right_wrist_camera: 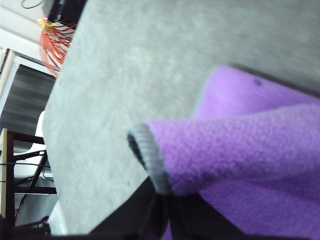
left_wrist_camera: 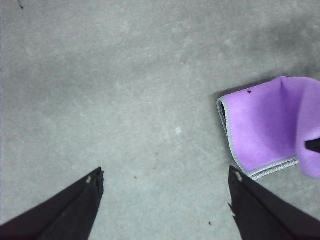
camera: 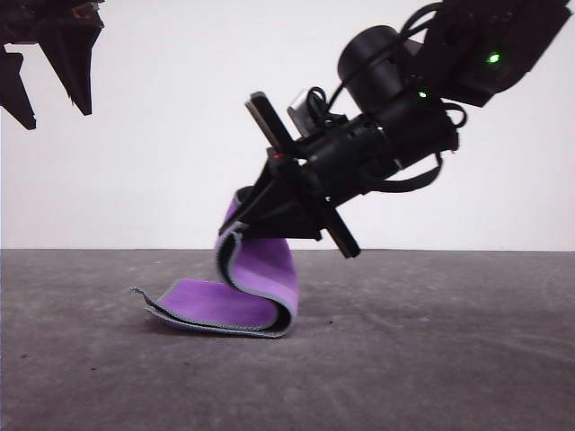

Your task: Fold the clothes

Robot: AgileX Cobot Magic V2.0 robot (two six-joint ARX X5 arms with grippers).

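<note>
- The grey tabletop (camera: 431, 359) is lying nearest the camera, carrying the cloth (camera: 256, 292) at its middle, purple face showing.
- The right arm is reaching down and leftward, its right claw (camera: 241, 218) pinching shut on the cloth's lifted edge.
- To fold well, it is probably best carrying that edge low across, aligning the stitched edging.
- The left claw (left_wrist_camera: 165, 195) is hanging spread wide, holding nothing.

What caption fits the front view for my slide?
Right claw lifts one edge of the purple cloth off the grey table; left claw hangs open above.
</note>
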